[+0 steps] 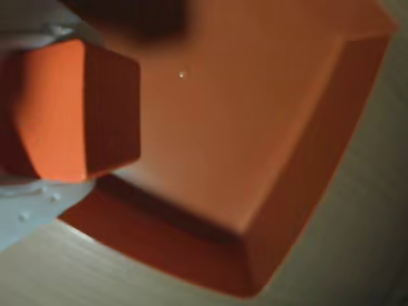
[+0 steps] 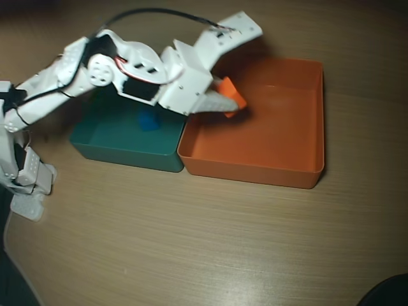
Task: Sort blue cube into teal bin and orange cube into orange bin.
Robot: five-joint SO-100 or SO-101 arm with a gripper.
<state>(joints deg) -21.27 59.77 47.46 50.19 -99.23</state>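
Above the orange bin, in the overhead view, the white arm reaches across from the left, passing over the teal bin, and its gripper hangs over the orange tray's left part. The fingers are closed on the orange cube, which sits pinched between them and looks clear of the tray floor. In the wrist view the same cube fills the left side, close to the lens, with pale gripper parts showing just above and below it; beyond it lie the orange bin's smooth floor and one of its corners, with the wooden table outside the wall.

The blue cube rests inside the teal bin, near that tray's right wall, partly hidden under the arm. The two bins stand side by side, walls touching or nearly so, teal on the left and orange on the right in the overhead view.
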